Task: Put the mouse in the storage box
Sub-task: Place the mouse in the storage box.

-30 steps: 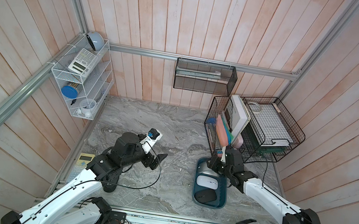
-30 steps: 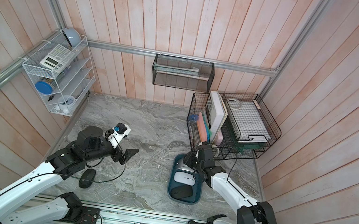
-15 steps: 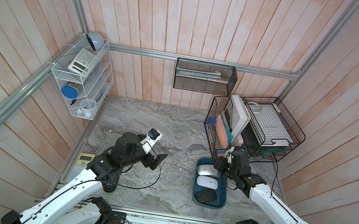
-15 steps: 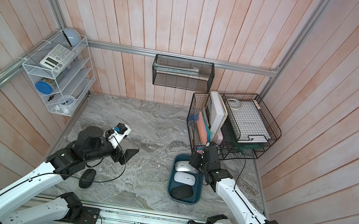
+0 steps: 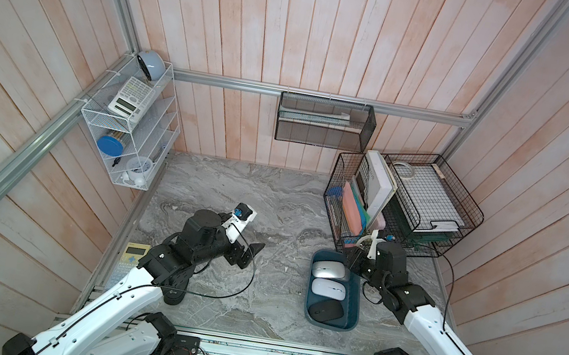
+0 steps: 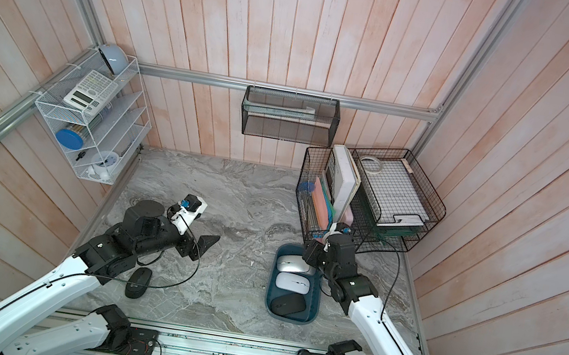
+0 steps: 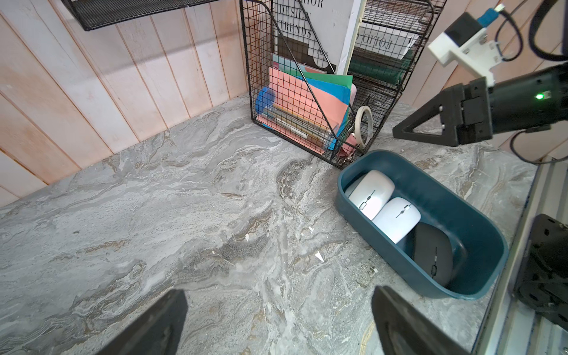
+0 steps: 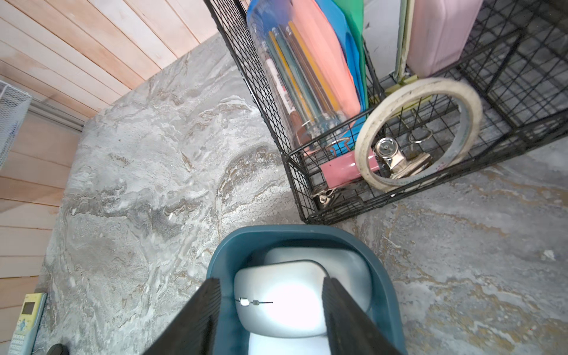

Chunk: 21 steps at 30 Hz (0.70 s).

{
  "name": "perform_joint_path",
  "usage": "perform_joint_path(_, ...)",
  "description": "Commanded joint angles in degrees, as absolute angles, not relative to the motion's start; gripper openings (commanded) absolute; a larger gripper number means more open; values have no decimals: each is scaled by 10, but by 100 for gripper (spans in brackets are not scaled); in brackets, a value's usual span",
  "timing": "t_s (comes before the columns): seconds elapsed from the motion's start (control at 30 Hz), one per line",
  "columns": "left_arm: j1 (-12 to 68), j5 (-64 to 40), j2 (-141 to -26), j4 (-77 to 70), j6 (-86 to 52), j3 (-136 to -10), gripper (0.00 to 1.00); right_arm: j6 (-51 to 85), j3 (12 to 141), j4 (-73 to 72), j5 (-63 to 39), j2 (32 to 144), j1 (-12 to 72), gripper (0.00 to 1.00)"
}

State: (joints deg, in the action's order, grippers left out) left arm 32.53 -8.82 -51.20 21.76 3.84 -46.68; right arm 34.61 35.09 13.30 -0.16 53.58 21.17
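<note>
Nearby, a flat black mouse (image 6: 138, 281) lay on the grey marbled tabletop (image 6: 241, 218) beside the left arm, whose left gripper (image 7: 278, 295) hung spread wide. Farther on, the shallow dark teal plastic storage box (image 5: 353, 311) held a second black mouse (image 5: 326, 310), a middle white mouse (image 5: 328, 288) and a far white mouse (image 5: 328, 270). Above the box's far end hovered the right gripper (image 8: 272, 282), jaws parted, pinching nothing, near the black wire-mesh basket (image 5: 343, 212).
</note>
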Motion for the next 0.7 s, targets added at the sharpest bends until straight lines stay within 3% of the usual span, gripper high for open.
perform_joint_path(0.0,312,-64,-523,239,1,-490,100,308,348,128,19,506,208,59)
perform_joint_path(0.1,297,-29,-531,255,-34,-508,100,298,334,123,22,479,208,59)
perform_joint_path(0.4,281,224,-552,363,-146,-585,100,294,310,122,16,422,208,59)
perform_joint_path(0.67,257,284,-556,466,-381,-517,100,301,302,119,12,402,208,59)
